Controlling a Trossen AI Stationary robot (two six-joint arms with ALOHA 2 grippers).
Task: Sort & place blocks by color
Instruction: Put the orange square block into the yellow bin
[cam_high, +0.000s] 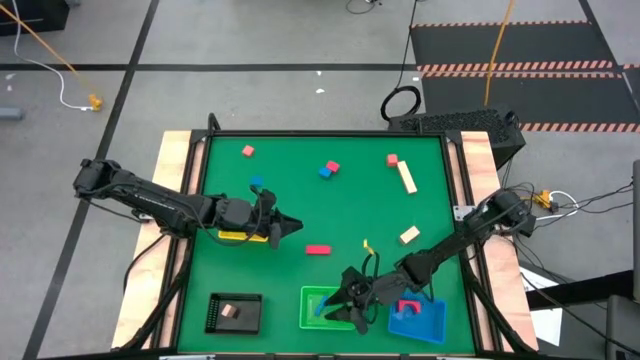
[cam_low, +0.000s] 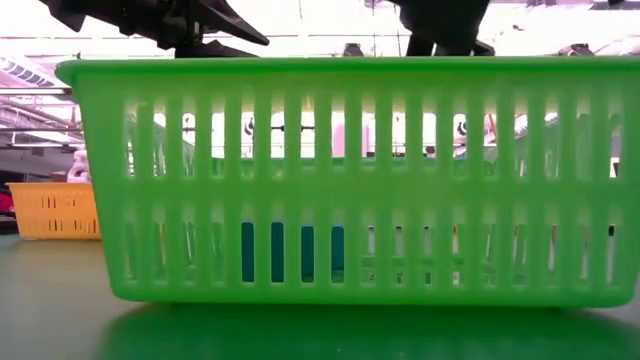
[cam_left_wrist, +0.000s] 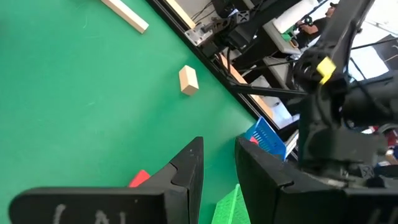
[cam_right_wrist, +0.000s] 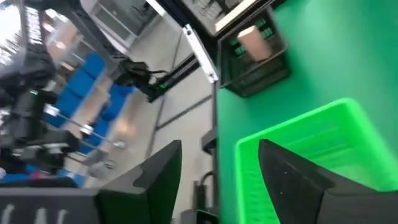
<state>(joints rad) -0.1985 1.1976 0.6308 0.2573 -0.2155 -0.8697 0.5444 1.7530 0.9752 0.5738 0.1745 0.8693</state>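
Observation:
Small blocks lie flat on the green table: a pink one, a blue and red pair, a red one, a cream bar, a cream cube, a red bar and a blue one. My left gripper hovers just right of the yellow tray, open by a narrow gap and empty. My right gripper hangs over the green tray, half open and empty. A blue block sits inside the green tray.
The black tray holds a cream block. The blue tray holds a pink-red block and stands right of the green tray, under the right arm. The green tray's wall fills the low view. A small yellow tag is on the right arm.

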